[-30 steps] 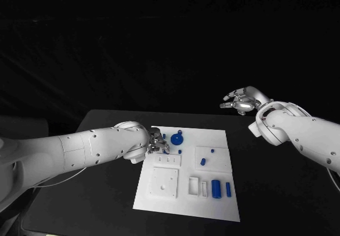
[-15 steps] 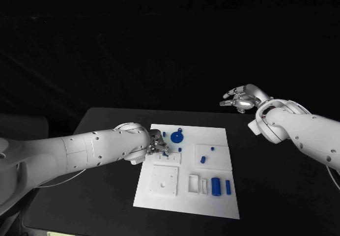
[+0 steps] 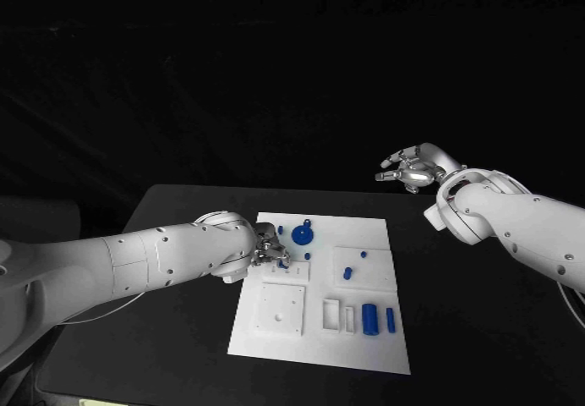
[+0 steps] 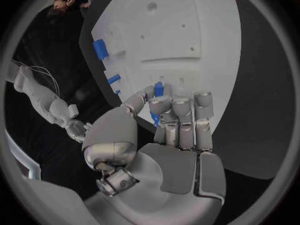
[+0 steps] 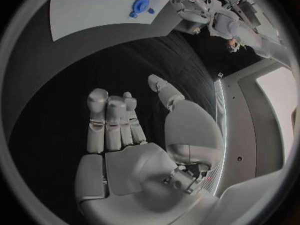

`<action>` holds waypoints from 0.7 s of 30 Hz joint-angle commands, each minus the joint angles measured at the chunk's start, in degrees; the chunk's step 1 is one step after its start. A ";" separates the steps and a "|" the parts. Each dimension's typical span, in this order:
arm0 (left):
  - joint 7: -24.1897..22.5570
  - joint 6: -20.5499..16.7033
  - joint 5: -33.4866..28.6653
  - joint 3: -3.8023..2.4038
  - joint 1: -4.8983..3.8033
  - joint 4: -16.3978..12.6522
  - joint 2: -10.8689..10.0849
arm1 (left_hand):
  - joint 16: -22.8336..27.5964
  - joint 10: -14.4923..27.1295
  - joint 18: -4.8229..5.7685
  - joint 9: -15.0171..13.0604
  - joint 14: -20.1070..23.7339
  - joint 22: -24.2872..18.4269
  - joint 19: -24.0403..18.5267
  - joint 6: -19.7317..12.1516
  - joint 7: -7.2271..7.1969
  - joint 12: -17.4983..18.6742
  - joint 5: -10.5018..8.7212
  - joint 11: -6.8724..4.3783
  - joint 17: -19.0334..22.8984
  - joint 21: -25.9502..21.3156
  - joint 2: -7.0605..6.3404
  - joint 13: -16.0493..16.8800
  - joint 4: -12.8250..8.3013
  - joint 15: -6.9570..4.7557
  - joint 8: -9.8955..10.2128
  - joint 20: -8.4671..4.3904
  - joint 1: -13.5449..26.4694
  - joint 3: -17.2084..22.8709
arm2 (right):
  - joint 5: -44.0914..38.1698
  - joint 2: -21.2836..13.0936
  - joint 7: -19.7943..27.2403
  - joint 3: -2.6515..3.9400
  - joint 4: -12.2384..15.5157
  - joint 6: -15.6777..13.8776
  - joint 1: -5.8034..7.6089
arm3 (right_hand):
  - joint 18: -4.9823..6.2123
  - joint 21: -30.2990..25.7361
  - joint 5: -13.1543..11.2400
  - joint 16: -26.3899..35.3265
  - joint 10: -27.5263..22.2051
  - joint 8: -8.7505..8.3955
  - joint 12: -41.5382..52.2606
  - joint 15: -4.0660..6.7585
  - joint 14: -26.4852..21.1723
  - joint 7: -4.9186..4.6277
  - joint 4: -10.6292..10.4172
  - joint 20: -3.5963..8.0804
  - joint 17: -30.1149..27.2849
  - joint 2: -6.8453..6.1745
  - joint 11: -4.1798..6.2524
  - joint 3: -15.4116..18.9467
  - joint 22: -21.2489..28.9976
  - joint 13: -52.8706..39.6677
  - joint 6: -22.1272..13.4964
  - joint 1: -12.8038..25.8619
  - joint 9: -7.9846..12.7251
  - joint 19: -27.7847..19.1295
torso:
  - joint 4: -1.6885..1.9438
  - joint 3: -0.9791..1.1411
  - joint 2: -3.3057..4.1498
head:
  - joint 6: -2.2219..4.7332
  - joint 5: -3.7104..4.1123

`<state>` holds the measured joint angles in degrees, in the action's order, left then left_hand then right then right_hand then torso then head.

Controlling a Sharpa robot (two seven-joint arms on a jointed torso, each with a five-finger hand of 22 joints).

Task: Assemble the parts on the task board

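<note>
The left arm enters from the lower left of the head view and reaches to mid-frame; its left hand (image 3: 270,249) has fingers curled, pinching a small blue part (image 4: 158,89); the right arm comes from the right edge, its right hand (image 3: 411,170) raised at the upper right, fingers loosely apart, holding nothing.

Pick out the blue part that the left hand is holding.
It is the small blue peg pinched in the left hand at the task board; the round blue piece and the blue cylinder lie untouched.
</note>
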<state>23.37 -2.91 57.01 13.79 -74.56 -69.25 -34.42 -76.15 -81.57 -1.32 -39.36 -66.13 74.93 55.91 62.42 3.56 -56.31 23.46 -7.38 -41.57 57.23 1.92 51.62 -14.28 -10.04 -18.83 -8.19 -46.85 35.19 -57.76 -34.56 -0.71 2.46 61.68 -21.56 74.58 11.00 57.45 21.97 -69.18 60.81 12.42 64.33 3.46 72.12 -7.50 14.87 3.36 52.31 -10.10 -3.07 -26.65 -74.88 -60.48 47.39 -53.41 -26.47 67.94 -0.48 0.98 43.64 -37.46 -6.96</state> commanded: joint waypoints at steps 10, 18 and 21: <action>-0.92 0.75 1.92 -0.04 0.77 0.32 0.50 | -0.40 0.65 -0.87 -23.26 -1.31 1.05 -0.04 11.53 -5.58 -0.42 0.08 -0.55 0.03 0.45 0.28 -0.15 0.15 -1.49 -0.69 -7.48 0.53 0.27 | 0.04 0.08 0.43 0.03 0.11 1.00 0.02 | 4.00 -0.35 0.24 -0.11 -0.23 0.38 0.35 -0.06 0.19 -2.10 0.45 0.42 0.11 0.55 0.07 0.05 -0.07 0.15 -1.87 -0.15 -0.05 0.07 | 0.02 0.01 -0.01 | -0.37 -0.12; -0.93 0.78 2.10 -0.04 1.03 0.70 0.80 | -0.44 0.66 -0.88 -23.14 -1.31 1.04 -0.06 11.56 -5.58 -0.49 -0.03 -0.55 0.05 0.51 0.35 -0.20 0.19 -1.46 -0.74 -7.49 0.67 0.31 | 0.04 0.17 0.43 0.03 0.14 0.92 0.02 | 4.00 -0.36 0.24 -0.11 -0.23 0.39 0.38 -0.06 0.20 -2.10 0.48 0.42 0.12 0.59 0.07 0.08 -0.09 0.18 -1.86 -0.13 -0.05 0.08 | -0.01 0.02 0.00 | -0.41 -0.14; -0.99 0.52 2.10 -0.05 1.15 0.92 0.82 | -0.45 0.66 -0.88 -23.11 -1.31 1.04 -0.08 11.57 -5.58 -0.50 -0.02 -0.54 0.06 0.52 0.38 -0.21 0.21 -1.45 -0.75 -7.49 0.72 0.33 | 0.04 0.20 0.44 0.03 0.14 0.96 0.02 | 4.00 -0.36 0.25 -0.11 -0.23 0.37 0.39 -0.06 0.20 -2.11 0.50 0.42 0.12 0.60 0.06 0.09 -0.09 0.20 -1.90 -0.13 -0.04 0.09 | -0.02 0.05 -0.02 | -0.42 -0.19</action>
<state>23.08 -2.79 58.61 13.79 -73.44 -68.37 -33.75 -76.36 -81.55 -1.32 -41.01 -66.25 74.92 55.91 62.42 3.57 -56.53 23.45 -7.36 -41.55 57.45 1.62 51.47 -14.24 -9.94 -19.36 -8.19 -46.10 35.16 -57.73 -34.43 -0.73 2.46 61.72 -21.33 74.58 11.00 57.45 21.97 -69.18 60.81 12.42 64.33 3.46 72.12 -7.57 15.02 3.37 52.36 -10.10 -3.06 -26.50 -74.92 -60.34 47.12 -53.42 -26.46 68.15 -0.48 1.01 43.63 -37.88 -7.10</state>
